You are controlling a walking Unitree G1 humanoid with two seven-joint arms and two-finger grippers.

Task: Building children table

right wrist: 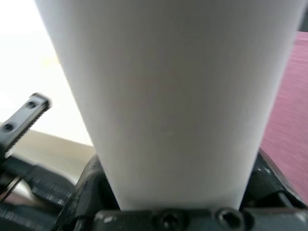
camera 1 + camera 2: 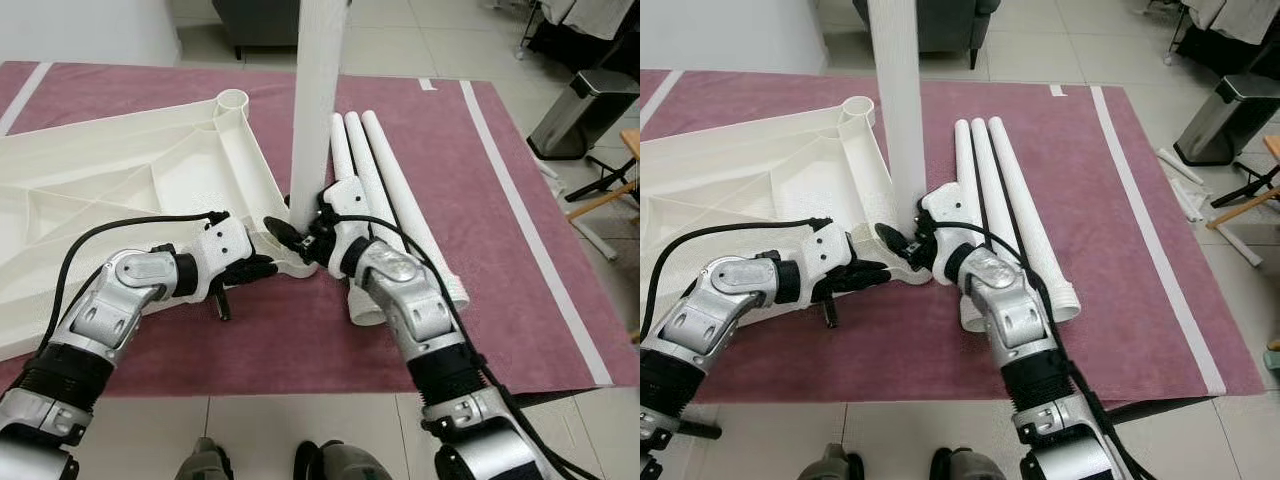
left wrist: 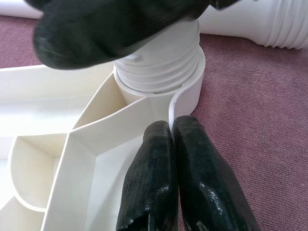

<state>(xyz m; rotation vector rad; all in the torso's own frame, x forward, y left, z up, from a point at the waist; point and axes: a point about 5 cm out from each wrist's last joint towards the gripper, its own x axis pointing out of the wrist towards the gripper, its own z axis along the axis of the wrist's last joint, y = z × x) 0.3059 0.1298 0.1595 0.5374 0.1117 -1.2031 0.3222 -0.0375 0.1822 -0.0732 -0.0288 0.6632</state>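
A white table leg [image 2: 318, 100] stands upright, its threaded end seated in the corner socket [image 3: 190, 91] of the upturned white tabletop [image 2: 120, 190]. The right gripper [image 2: 300, 238] clasps the leg's base, long axis vertical. The left gripper [image 3: 173, 168], fingers closed on the tabletop's rim, rests just beside the socket. Three spare legs [image 2: 385, 190] lie beyond the right wrist on the maroon rug [image 2: 500, 250].

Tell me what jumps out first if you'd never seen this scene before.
A tall white table leg stands upright in the near corner socket of the overturned white tabletop on a maroon rug, with the right gripper clasped around its base. The left gripper, fingers closed on the rim, presses on that corner. Three more legs lie alongside.
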